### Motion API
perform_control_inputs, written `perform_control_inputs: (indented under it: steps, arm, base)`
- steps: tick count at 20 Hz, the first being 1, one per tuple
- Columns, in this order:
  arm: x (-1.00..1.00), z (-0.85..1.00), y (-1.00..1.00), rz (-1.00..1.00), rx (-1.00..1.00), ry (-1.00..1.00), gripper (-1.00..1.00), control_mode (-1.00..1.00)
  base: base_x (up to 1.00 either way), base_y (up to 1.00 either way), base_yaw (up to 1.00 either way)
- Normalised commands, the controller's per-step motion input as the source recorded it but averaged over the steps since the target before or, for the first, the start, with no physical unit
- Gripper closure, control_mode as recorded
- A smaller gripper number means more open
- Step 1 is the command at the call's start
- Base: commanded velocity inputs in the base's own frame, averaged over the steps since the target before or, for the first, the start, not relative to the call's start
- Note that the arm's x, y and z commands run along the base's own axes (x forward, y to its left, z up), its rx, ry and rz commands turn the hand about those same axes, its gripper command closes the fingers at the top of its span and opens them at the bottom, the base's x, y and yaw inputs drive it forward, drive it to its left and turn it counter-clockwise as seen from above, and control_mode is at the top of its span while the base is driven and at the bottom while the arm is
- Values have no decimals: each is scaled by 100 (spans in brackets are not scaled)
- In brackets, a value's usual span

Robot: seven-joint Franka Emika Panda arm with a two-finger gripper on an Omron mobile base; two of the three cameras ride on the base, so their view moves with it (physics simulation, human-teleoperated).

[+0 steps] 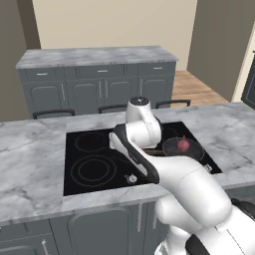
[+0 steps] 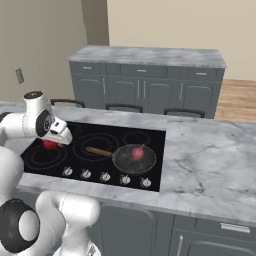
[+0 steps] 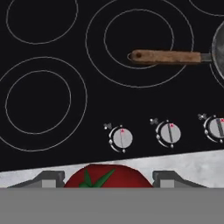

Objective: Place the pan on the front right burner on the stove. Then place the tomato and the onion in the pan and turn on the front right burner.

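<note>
Grey marble worktop (image 2: 210,150) carries the black stove (image 2: 150,137); its right side lies bare. The pan (image 2: 134,159) holds the onion (image 2: 137,153) at the stove's near right. The fingers (image 3: 108,178) are clamped on the tomato (image 3: 108,177) over the stove's left.

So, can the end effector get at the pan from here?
Probably yes. The end effector, with the tomato between its fingers, has only bare stove between it and the pan; the onion leaves room.

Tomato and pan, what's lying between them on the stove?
Bare black stove glass, crossed only by the pan's own handle, in the right base view; tomato sits far left.
</note>
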Motion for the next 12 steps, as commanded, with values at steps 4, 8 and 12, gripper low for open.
perform_control_inputs:
  steps: [4, 8, 12]
  arm:
    - [0, 0, -95, -3, 0, 0, 100, -100]
    - [4, 0, -88, -4, 0, 0, 100, -100]
    - [14, 0, -86, -4, 0, 0, 100, -100]
  base:
    - [0, 0, 0]
    - [0, 0, 0]
    - [0, 0, 0]
